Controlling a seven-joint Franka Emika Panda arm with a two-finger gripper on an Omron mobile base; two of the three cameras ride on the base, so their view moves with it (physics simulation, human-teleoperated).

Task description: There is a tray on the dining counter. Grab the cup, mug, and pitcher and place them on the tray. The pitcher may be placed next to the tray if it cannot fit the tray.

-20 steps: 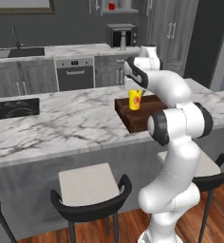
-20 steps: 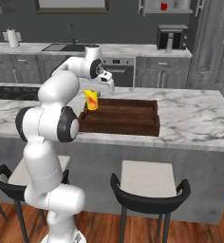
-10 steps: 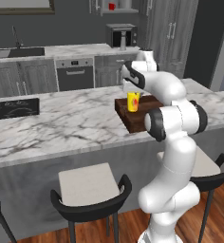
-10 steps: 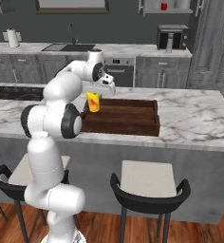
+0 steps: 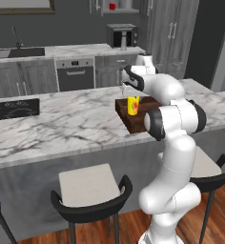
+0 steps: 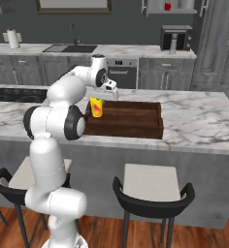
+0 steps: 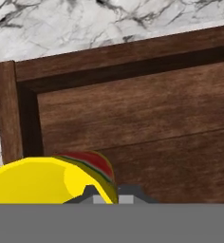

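The yellow cup (image 5: pixel 132 106) with its red-orange mark hangs upright low inside the left end of the dark wooden tray (image 6: pixel 136 131) on the dining counter (image 5: pixel 62 128). My gripper (image 6: pixel 101 98) reaches down from behind and is shut on the cup's rim. In the hand view the rim of the cup (image 7: pixel 47 180) runs between the fingertips of the gripper (image 7: pixel 109 192), with the tray's corner (image 7: pixel 19 95) beyond. A small red mug (image 6: pixel 168 6) sits on a high wall shelf. The pale grey pitcher (image 6: pixel 173 43) stands on the back worktop.
A coffee machine (image 6: pixel 169 36) is beside the pitcher on the back worktop. An oven (image 5: pixel 76 74), a sink (image 6: pixel 70 47) and a black cooktop (image 5: pixel 12 108) are nearby. Stools (image 6: pixel 153 181) stand in front of the counter. Bare marble lies right of the tray.
The gripper has lowered with the cup, bringing it down into the tray's left end. The base and the other things have not moved.
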